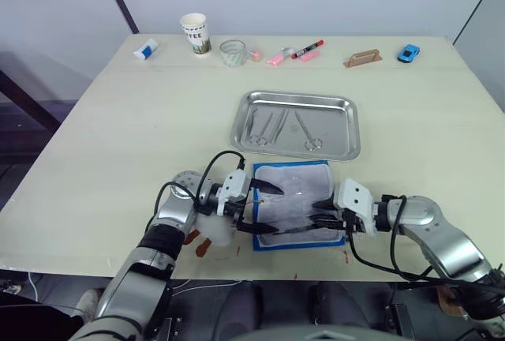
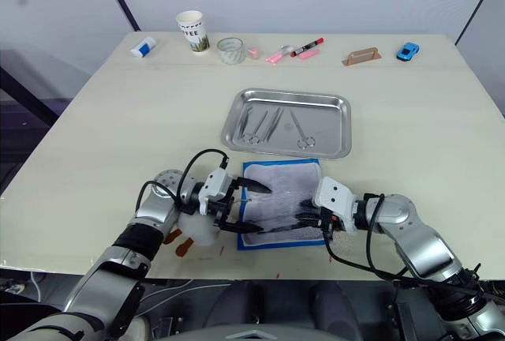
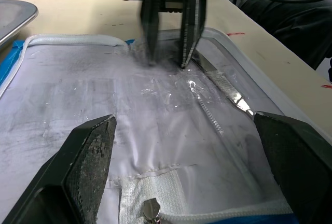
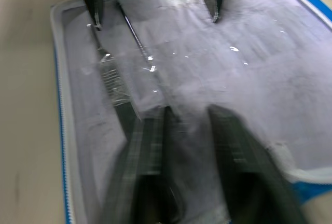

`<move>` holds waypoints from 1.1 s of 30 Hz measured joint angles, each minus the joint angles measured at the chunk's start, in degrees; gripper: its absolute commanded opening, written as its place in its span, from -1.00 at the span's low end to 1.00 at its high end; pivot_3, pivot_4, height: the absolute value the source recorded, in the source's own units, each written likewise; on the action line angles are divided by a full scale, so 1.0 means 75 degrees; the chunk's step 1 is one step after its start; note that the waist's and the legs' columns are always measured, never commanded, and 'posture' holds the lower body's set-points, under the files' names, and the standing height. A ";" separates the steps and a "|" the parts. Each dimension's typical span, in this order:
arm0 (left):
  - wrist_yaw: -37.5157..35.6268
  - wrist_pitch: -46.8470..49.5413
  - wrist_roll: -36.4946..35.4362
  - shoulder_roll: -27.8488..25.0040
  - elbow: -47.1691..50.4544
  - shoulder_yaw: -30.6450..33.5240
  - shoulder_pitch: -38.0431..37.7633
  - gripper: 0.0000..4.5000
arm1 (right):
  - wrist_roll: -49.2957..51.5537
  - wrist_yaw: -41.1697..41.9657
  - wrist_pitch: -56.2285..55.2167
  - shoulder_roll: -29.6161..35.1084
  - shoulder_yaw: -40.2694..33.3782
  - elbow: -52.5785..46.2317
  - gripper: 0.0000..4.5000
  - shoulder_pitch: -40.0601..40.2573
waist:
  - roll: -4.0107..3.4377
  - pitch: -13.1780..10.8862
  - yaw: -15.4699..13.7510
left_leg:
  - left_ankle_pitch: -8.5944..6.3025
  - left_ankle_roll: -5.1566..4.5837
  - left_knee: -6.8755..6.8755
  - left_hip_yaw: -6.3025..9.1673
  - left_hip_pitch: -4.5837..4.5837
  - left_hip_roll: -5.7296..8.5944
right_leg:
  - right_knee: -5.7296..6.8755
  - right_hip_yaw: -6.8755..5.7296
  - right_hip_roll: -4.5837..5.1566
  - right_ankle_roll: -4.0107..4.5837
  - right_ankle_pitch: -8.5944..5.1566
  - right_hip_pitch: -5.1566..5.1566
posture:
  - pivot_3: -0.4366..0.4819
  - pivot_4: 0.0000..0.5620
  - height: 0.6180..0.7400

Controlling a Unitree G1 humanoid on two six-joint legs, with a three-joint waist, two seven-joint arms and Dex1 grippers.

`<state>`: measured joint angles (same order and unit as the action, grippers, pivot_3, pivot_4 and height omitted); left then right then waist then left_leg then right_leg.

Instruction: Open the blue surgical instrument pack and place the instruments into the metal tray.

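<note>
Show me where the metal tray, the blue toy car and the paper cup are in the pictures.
metal tray (image 1: 246, 124), left eye view, on its left rim.
blue toy car (image 1: 408, 53), left eye view, on the middle of its body.
paper cup (image 1: 195, 33), left eye view, on its side wall.

Even, soft overhead light, glints on the metal tray (image 1: 351, 132); right wrist view motion-blurred (its foreground especially)

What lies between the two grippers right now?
Between the left gripper and the right gripper lies the opened pack's pale lining, with a slim instrument under its clear film, seen in the left wrist view.
</note>
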<state>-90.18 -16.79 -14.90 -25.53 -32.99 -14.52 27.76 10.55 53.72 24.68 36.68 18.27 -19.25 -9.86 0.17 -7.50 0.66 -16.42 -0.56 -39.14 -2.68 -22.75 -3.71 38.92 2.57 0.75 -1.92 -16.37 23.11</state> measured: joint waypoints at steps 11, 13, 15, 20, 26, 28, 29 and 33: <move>0.0000 0.0000 0.0002 -0.0020 0.0033 -0.0005 -0.0019 1.00 | -0.0083 0.0212 -0.0011 0.0228 0.0051 -0.0200 -0.96 -0.0002 | 0.0000 0.0000 -0.0001 | 0.0000 0.0000 0.0000 -0.0001 0.0000 0.0000 | 0.0000 0.0000 0.0000 0.0000 0.0000 0.0000 | -0.05 -0.47 0.64; 0.0000 0.0000 0.0002 -0.0025 0.0032 -0.0006 -0.0019 1.00 | -0.0110 0.0233 -0.0011 0.0317 0.0047 -0.0296 -0.96 -0.0005 | 0.0000 0.0000 -0.0001 | 0.0000 0.0000 0.0000 -0.0001 0.0000 0.0000 | 0.0000 0.0000 0.0000 0.0000 0.0000 0.0000 | -0.05 -0.47 0.64; 0.0000 0.0000 0.0002 -0.0028 0.0032 -0.0008 -0.0018 1.00 | -0.0109 0.0254 -0.0011 0.0337 0.0010 -0.0337 -0.96 -0.0020 | 0.0000 0.0000 -0.0001 | 0.0000 0.0000 0.0000 0.0000 0.0000 0.0000 | 0.0000 0.0000 0.0000 0.0000 0.0000 0.0000 | -0.05 -0.47 0.64; 0.0000 -0.0001 0.0002 -0.0024 0.0022 -0.0038 0.0005 1.00 | -0.0061 0.0325 -0.0025 0.0629 -0.0227 -0.0529 -0.96 0.0004 | 0.0000 0.0000 -0.0001 | 0.0000 0.0000 0.0000 -0.0001 0.0000 0.0000 | 0.0000 0.0001 0.0001 0.0000 0.0000 0.0000 | -0.05 -0.47 0.64; 0.0000 -0.0012 0.0001 -0.0029 0.0011 -0.0105 0.0038 1.00 | 0.0166 0.0523 -0.0091 0.1120 -0.0824 -0.0892 -0.96 0.0382 | 0.0000 0.0000 -0.0018 | 0.0000 0.0000 0.0000 -0.0001 -0.0001 0.0000 | -0.0002 0.0000 0.0001 -0.0001 0.0000 -0.0001 | -0.05 -0.47 0.64; 0.0000 -0.0018 0.0000 -0.0042 0.0003 -0.0109 0.0039 1.00 | 0.0239 0.0599 -0.0149 0.1294 -0.1046 -0.0962 -0.96 0.0564 | 0.0000 0.0000 -0.0012 | 0.0000 0.0000 -0.0001 -0.0002 0.0000 0.0001 | -0.0001 0.0002 0.0001 -0.0001 0.0000 -0.0001 | -0.05 -0.47 0.64; 0.0000 -0.0022 0.0000 -0.0049 -0.0008 -0.0112 0.0043 1.00 | 0.0264 0.0620 -0.0165 0.1354 -0.1106 -0.0972 -0.96 0.0615 | 0.0000 0.0000 -0.0011 | 0.0000 0.0000 -0.0001 -0.0002 0.0002 0.0001 | 0.0000 0.0002 0.0001 -0.0001 0.0000 -0.0002 | -0.05 -0.47 0.64; 0.0000 -0.0043 0.0000 -0.0047 -0.0033 -0.0142 0.0067 1.00 | 0.0424 0.0700 -0.0323 0.1560 -0.1479 -0.1035 -0.96 0.0973 | 0.0000 0.0000 -0.0010 | 0.0000 0.0000 -0.0002 -0.0002 0.0003 0.0001 | 0.0000 0.0003 0.0001 -0.0002 0.0000 -0.0003 | -0.05 -0.47 0.64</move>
<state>-90.17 -17.11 -14.90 -25.88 -33.24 -15.59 28.26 13.73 58.97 22.26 48.38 7.17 -27.02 -2.56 0.17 -7.50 0.58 -16.42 -0.56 -39.15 -2.69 -22.73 -3.71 38.92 2.59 0.75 -1.94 -16.37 23.08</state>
